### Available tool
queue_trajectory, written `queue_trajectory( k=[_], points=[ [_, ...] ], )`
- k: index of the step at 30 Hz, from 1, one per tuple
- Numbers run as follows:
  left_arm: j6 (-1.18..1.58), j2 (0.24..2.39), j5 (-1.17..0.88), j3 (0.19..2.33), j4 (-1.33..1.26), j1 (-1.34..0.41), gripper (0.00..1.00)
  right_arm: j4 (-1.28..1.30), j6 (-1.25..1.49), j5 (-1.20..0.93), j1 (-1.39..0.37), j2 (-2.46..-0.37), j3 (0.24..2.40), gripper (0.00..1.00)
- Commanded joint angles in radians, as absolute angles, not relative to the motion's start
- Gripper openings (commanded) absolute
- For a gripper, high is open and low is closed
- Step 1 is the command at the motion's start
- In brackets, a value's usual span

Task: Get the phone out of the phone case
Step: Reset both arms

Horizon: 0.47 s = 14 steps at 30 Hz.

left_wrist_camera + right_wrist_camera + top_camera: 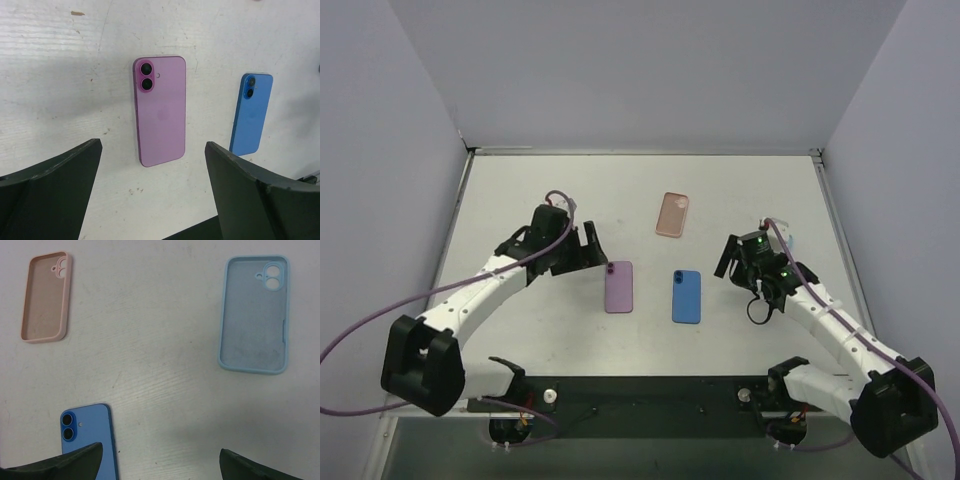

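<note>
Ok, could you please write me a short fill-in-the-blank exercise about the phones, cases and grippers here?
1. The purple phone lies flat with its camera lenses facing ____.
2. The pink case and the light blue case are both ____.
3. The left gripper and right gripper both have their jaws ____.
4. In the top view, the blue phone lies on the purple phone's ____ side.
Missing words: up; empty; open; right.
</note>
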<state>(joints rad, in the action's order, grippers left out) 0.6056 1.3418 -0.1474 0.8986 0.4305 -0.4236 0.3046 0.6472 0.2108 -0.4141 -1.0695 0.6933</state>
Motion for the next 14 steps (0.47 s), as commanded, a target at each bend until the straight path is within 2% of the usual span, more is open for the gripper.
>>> queue_trajectory(
  k=[1,6,14],
  points=[
    [0.621,1.185,-0.032,0.872,0.476,-0.417,0.96,0.353,0.638,0.248,-0.428,-1.031,0.672,0.93],
    [0.68,1.053,0.038,0.753,0.44,-0.414,0.96,0.37,0.661,0.268,-0.437,-1.005,0.655,0.92],
    [0.669,0.937,0.106,0.738,0.472,-0.411,0.96,0.371,0.658,0.285,-0.451,-0.986,0.655,0.92]
  ],
)
